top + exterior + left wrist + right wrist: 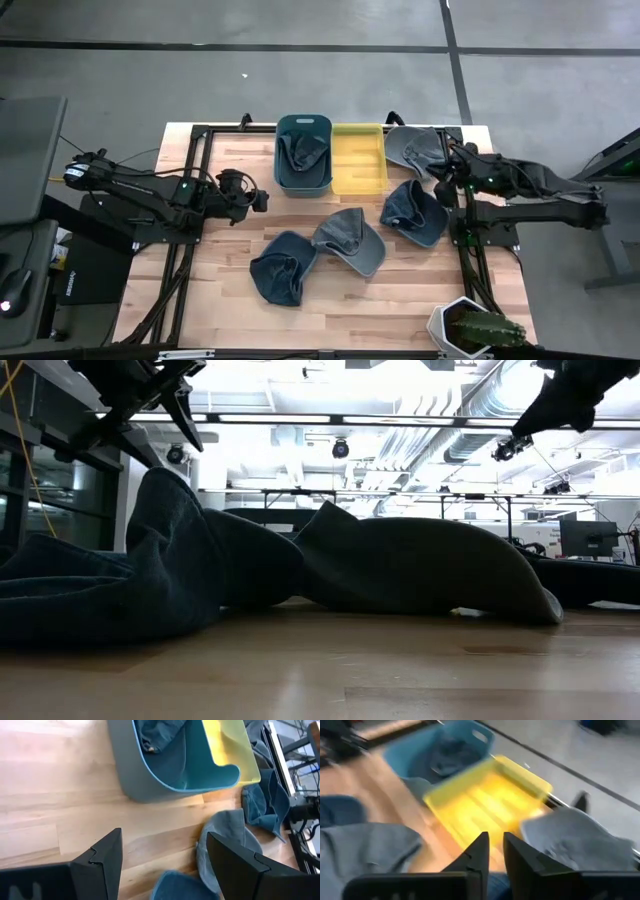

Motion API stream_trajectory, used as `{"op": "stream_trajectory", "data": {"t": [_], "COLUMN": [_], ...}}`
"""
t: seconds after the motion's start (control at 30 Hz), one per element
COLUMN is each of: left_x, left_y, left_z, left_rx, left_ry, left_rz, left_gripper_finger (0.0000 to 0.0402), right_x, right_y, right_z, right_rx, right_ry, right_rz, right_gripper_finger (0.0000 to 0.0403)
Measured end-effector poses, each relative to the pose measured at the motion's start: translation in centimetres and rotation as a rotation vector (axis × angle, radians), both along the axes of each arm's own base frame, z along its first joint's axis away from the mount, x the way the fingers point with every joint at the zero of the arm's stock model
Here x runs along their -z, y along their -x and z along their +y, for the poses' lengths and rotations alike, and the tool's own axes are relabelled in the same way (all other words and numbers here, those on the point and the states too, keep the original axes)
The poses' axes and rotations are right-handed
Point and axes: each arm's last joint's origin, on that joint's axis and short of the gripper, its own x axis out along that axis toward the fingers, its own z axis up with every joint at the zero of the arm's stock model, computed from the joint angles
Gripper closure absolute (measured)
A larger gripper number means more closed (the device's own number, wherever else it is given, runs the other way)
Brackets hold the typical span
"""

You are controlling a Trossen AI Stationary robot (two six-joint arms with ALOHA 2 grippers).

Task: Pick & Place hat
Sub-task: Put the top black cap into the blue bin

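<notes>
Several denim hats are in the high view. One lies inside the teal bin (pixel 303 152). A grey-blue hat (pixel 413 146) rests at the table's far right, beside the yellow bin (pixel 358 158). Three more lie brim-down on the wood: one hat (pixel 414 212), one hat (pixel 351 241) and one hat (pixel 283 267). My left gripper (pixel 258 200) (pixel 165 850) hovers open, left of the teal bin, above bare wood. My right gripper (pixel 441 172) (pixel 496 851) is shut and hangs in the air between the two right-hand hats, holding nothing that I can see.
A white pot with a cactus (pixel 470 328) stands at the table's near right corner. Black frame rails (pixel 470 250) run along both sides of the table. Bare wood shows along the near edge and between my left gripper and the hats.
</notes>
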Motion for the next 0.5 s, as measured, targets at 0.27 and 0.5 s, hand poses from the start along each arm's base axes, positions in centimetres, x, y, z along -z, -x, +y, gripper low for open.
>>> {"op": "stream_trajectory", "data": {"t": [0.27,0.5], "left_x": [-0.2,-0.9], "left_y": [-0.2,-1.2], "left_z": [0.0,1.3], "left_rx": [0.027,0.068], "left_ry": [-0.037,-0.065], "left_rz": [-0.003,-0.056], "left_gripper_finger": [0.017,0.017], "right_x": [-1.9,-2.3], "right_y": [-0.1,0.5], "right_z": [-1.6,-3.1], "right_rx": [0.167,0.241], "right_ry": [-0.065,-0.11], "right_rz": [0.226,0.292], "right_gripper_finger": [0.0251,0.0171]}}
